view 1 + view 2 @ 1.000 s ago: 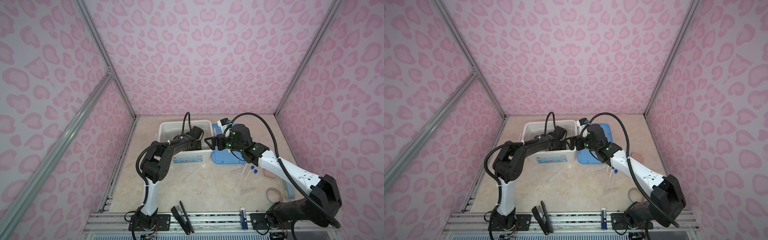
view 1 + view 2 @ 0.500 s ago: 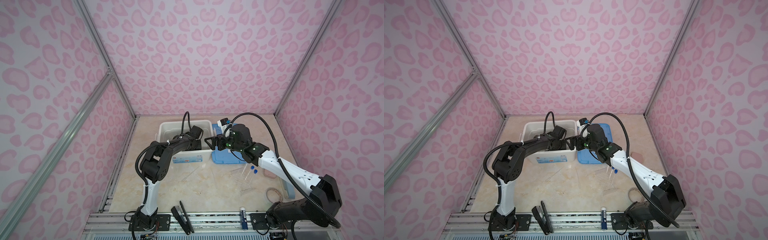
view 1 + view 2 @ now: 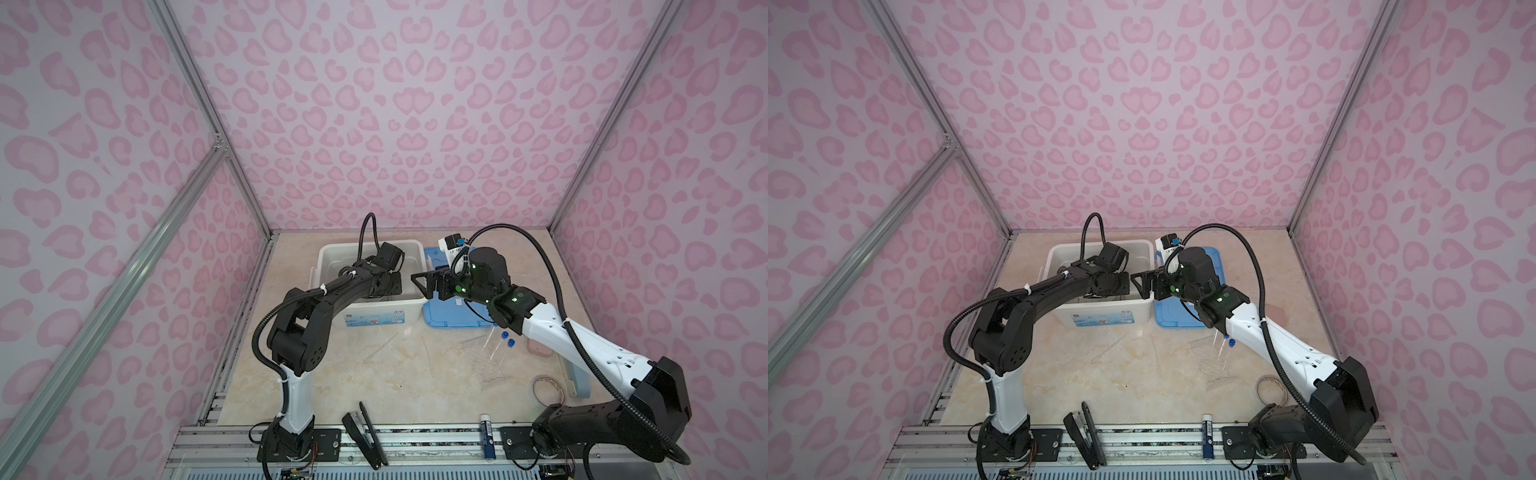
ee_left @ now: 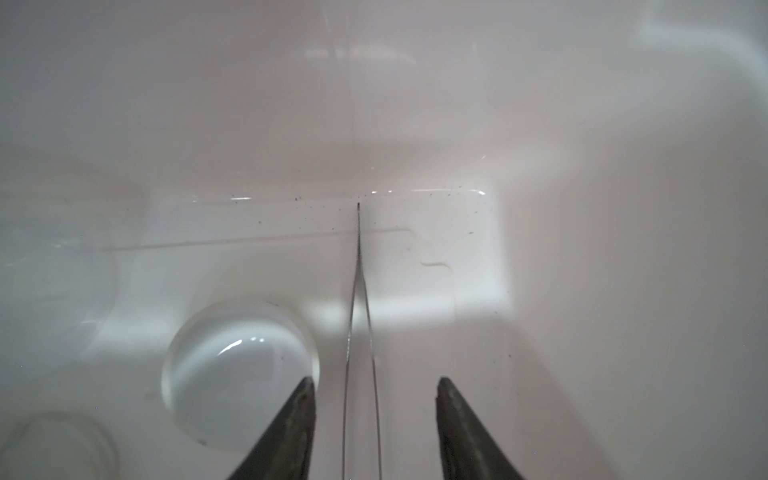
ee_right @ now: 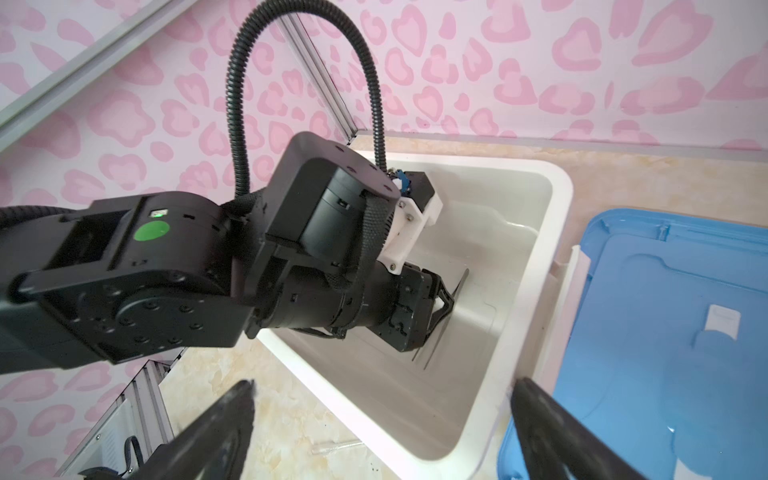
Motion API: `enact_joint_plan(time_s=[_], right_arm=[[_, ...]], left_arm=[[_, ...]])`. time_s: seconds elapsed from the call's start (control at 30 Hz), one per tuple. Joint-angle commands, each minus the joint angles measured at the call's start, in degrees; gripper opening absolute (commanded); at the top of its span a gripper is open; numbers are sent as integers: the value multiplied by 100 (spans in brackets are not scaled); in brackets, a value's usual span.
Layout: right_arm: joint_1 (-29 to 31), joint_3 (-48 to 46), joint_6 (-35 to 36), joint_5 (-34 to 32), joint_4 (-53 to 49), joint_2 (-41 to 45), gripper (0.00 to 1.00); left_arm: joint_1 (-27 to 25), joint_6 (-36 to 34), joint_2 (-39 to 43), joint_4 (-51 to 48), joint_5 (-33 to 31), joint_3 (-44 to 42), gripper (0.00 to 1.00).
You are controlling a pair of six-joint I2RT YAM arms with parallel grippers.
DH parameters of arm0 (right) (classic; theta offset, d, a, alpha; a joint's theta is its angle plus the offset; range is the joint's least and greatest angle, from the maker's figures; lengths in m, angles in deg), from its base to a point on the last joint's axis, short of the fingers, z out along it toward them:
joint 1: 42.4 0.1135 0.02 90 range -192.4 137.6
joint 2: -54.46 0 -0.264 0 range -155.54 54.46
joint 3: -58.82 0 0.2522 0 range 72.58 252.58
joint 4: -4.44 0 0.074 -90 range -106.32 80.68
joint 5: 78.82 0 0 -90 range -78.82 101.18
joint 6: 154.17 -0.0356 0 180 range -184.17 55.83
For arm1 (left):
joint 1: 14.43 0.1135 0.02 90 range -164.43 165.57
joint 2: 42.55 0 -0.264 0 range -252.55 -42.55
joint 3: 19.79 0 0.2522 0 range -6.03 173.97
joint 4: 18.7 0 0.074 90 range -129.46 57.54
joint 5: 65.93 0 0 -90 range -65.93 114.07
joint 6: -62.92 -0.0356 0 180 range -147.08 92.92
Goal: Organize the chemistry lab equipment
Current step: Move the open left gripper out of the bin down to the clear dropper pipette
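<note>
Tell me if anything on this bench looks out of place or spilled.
Nothing looks spilled or broken. The black stapler and the blue-and-white stick lie on the front metal rail, off the tabletop. Two blue-capped tubes lie loose on it near the blue lid.

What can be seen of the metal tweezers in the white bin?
The metal tweezers are two thin, shiny blades, seen edge-on, joined at a fine point and spreading toward the camera. They are inside the white bin, the point at the edge of its floor, beside the white domed piece but apart from it. They lie below the open left gripper.
</note>
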Motion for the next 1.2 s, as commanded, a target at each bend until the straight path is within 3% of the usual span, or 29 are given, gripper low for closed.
enact_joint_plan(time_s=[0.0, 0.17, 0.5, 0.6, 0.8, 0.97, 1.17], right_arm=[[9, 1, 98, -86, -74, 117, 97], [5, -3, 253, -146, -270, 355, 97], [5, -295, 917, -506, -732, 1214, 99], [5, -341, 1357, -302, -1149, 1408, 99], [5, -642, 1604, -229, -1847, 1760, 99], [13, -997, 1561, -235, -2042, 1902, 98], [5, -1024, 1517, -232, -2139, 1869, 99]], left_arm=[[9, -27, 453, -102, 42, 112, 64], [13, 28, 1157, -182, 129, 98, 98], [-12, 646, 2721, -263, 693, -488, 98], [-173, 900, 3116, -308, 937, -694, 99], [-873, 1576, 3730, -463, 723, -1636, 95], [-1754, 2361, 3931, -379, 258, -2346, 83], [-2680, 3100, 3364, 16, -37, -2777, 79]])
